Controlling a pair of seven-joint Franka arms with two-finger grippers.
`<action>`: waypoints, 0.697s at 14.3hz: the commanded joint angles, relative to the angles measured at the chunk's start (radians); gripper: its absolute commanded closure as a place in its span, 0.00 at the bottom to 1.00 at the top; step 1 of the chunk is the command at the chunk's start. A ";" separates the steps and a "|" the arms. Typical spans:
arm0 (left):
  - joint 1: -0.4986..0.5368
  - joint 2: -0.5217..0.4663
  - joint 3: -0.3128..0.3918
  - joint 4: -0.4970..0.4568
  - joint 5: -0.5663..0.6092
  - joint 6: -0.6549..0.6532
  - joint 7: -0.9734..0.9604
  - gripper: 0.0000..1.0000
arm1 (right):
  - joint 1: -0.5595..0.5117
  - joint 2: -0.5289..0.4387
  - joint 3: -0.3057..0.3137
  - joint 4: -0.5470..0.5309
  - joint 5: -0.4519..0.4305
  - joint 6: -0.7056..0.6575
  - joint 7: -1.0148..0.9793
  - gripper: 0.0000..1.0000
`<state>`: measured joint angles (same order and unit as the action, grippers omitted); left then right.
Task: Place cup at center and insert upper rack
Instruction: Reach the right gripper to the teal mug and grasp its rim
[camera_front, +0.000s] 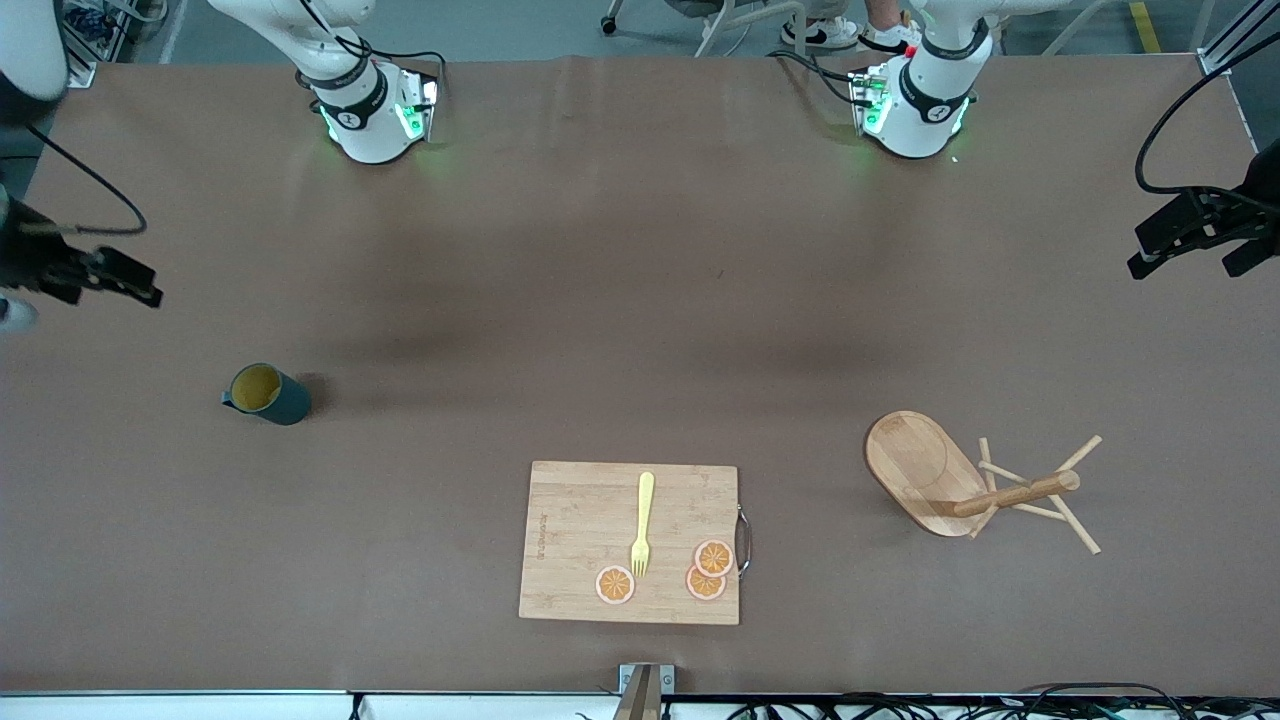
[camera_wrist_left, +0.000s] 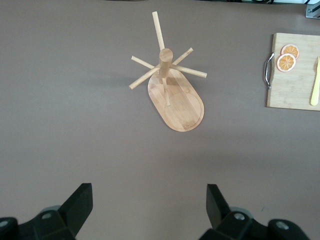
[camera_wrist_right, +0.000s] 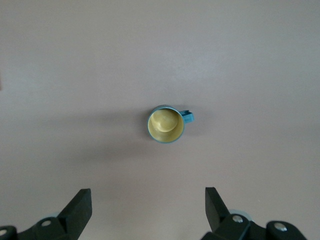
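The cup (camera_front: 266, 394), dark teal with a mustard-yellow inside, stands upright on the brown table toward the right arm's end. It also shows in the right wrist view (camera_wrist_right: 166, 124), handle to one side. The upper rack (camera_front: 935, 472), a light wooden stand with an oval base, thick pole and thin pegs, stands toward the left arm's end; the left wrist view (camera_wrist_left: 175, 95) shows it upright. My right gripper (camera_front: 135, 285) (camera_wrist_right: 148, 196) hangs open and empty high over the table by the cup. My left gripper (camera_front: 1160, 250) (camera_wrist_left: 149, 194) hangs open and empty high over the table by the rack.
A rectangular wooden cutting board (camera_front: 580, 510) with a metal handle lies near the table's front edge, midway between cup and rack. On it lie a yellow fork (camera_front: 642, 522) and three orange slices (camera_front: 713, 557). The arm bases (camera_front: 375, 110) stand at the table's back edge.
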<state>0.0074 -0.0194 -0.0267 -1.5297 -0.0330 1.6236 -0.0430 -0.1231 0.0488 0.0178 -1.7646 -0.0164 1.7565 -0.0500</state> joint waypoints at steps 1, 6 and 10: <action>0.006 -0.010 -0.001 -0.004 -0.010 -0.008 -0.009 0.00 | -0.012 0.112 0.017 0.014 -0.007 0.034 0.004 0.00; 0.008 -0.008 -0.001 -0.004 -0.010 -0.008 -0.008 0.00 | 0.007 0.255 0.019 0.011 -0.008 0.081 0.002 0.00; 0.009 -0.008 -0.001 -0.004 -0.011 -0.007 -0.009 0.00 | 0.011 0.345 0.019 0.011 -0.010 0.109 0.001 0.00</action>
<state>0.0093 -0.0194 -0.0252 -1.5316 -0.0330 1.6236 -0.0432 -0.1105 0.3588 0.0309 -1.7651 -0.0164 1.8576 -0.0502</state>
